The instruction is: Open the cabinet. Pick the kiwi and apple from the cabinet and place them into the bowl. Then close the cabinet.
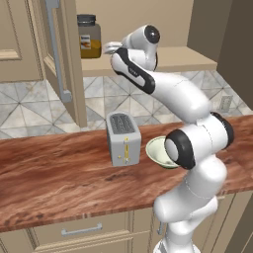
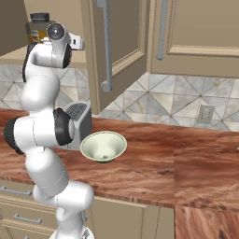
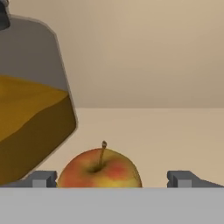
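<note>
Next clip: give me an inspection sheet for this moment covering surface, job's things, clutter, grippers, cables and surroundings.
Surface: reddish wood-grain counter, bearing the bowl and a toaster.
Job's things: cabinet door stands open; apple sits on the cabinet shelf between the open jaws, beside the jar; bowl is empty; kiwi not made out.
Clutter: silver toaster left of the bowl; dark-lidded jar with orange contents on the shelf.
Grippers: gripper open, reaching into the cabinet, straddling the apple, not closed on it.
Cables: nothing seen.
Surroundings: patterned tile backsplash, wall outlet, drawer below the counter.

Dark-lidded jar (image 1: 89,36) of orange contents on the shelf; silver toaster (image 1: 123,138) upright on the wood-grain counter (image 1: 54,173).
</note>
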Available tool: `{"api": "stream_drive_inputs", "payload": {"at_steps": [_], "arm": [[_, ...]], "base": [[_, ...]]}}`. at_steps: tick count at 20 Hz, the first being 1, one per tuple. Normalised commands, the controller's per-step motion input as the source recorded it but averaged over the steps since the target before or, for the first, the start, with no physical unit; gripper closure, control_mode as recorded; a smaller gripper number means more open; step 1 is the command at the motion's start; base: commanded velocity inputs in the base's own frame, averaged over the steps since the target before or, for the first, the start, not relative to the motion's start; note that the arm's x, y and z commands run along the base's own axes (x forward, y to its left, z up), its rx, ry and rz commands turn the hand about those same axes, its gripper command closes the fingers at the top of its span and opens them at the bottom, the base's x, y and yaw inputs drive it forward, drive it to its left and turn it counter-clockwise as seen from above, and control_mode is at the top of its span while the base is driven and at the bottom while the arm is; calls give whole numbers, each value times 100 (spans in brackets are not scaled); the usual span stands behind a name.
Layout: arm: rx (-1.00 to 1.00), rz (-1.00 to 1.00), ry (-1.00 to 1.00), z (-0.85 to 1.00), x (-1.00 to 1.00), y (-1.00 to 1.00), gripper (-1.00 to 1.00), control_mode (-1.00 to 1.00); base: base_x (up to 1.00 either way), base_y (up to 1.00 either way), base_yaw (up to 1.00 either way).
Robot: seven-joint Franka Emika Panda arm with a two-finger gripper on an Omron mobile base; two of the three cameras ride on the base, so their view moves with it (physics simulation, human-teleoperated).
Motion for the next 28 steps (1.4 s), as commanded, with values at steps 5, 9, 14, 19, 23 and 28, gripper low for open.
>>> {"api": "stream_drive_inputs", "payload": {"at_steps": [5,9,14,19,23,28], "arm": [[0,0,1,-18,38,26,-100,-100],[0,0,0,-4,13,0,100,-100],[0,0,0,0,-4,0,100,-100],[0,0,-1,0,-41,0,100,-100],[0,0,-13,0,-88,0,100,-100],[4,0,-17,33,-100,-2,100,-100]], "base": [[0,0,0],[0,0,0],[0,0,0],[0,0,0],[0,0,0],[0,0,0]]}}
